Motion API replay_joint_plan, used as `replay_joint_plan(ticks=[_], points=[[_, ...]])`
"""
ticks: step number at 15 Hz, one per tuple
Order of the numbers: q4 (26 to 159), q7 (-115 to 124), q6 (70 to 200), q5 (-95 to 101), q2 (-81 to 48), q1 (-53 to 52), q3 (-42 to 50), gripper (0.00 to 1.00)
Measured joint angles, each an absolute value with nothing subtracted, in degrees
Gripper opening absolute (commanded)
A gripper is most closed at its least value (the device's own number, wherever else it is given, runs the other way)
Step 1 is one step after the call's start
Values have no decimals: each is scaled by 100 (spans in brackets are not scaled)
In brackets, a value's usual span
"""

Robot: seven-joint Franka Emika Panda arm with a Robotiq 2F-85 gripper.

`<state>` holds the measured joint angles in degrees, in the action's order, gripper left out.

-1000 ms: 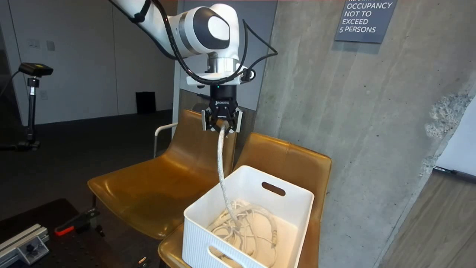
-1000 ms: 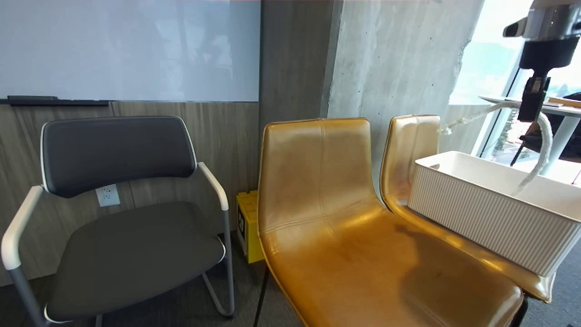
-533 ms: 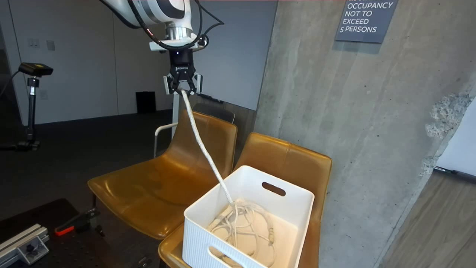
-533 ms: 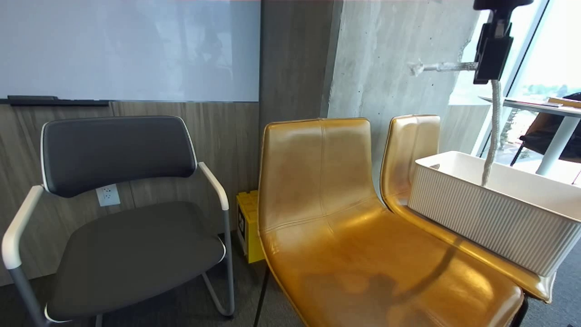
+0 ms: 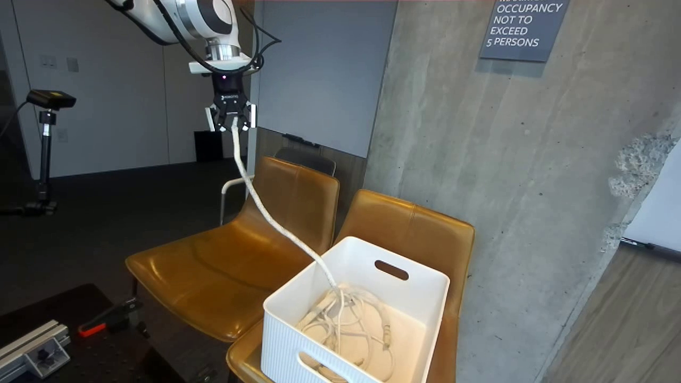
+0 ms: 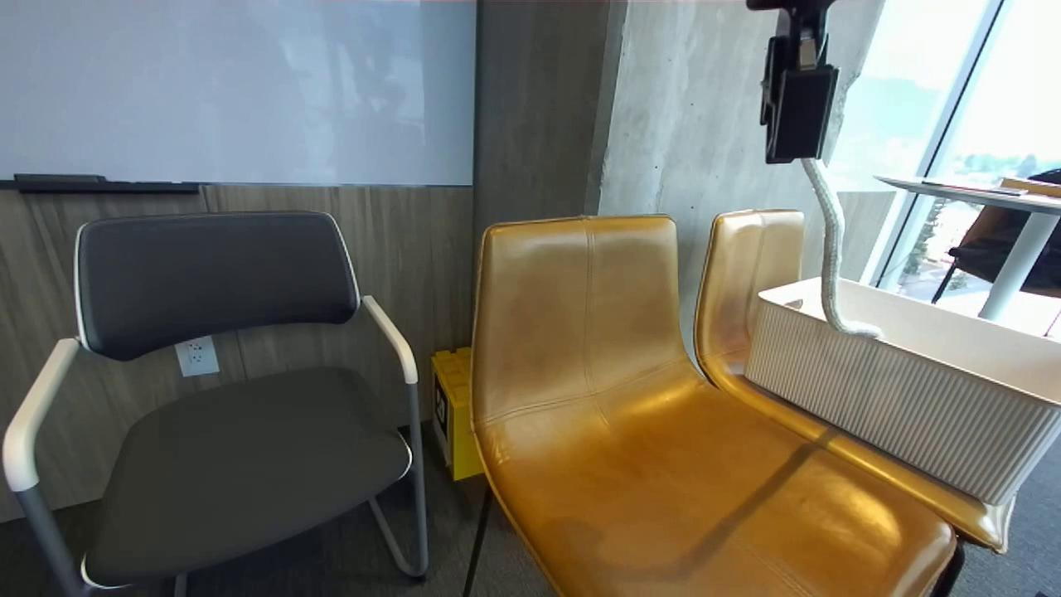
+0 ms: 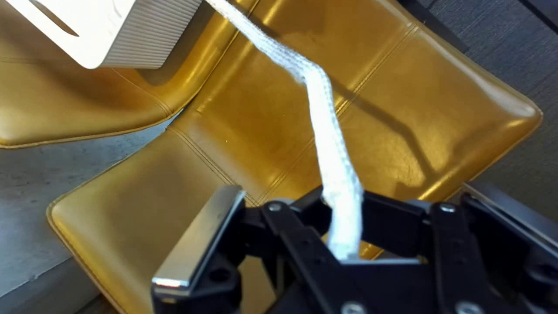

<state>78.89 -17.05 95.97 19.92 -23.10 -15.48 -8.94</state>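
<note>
As I hold my gripper [image 5: 232,126] high above a brown chair [image 5: 207,271], its narrowed fingers are pinched on the white rope [image 7: 324,120] near its upper end. From there the rope slants down over the rim into the white bin [image 5: 279,346], where I see it reach a loose tangle of pale cord [image 5: 387,332], though I cannot tell whether the two are one piece. Both exterior views show the bin sitting on a second brown chair [image 5: 420,218], just beside the first.

White-and-grey arm [image 5: 199,21], black cables [image 5: 184,44], black-and-silver claw [image 5: 233,125]
</note>
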Motion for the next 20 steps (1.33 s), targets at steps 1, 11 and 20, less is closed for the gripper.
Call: replay_joint_plan(ticks=[1,11,20], points=[[7713,-1705,9521,2012,-2453,-1630,-901,0],[6132,-1717,8862,2123,-3780,-2143,-860,0],[6622,-3679,8923,2481,-3766,-1404,-661,76]])
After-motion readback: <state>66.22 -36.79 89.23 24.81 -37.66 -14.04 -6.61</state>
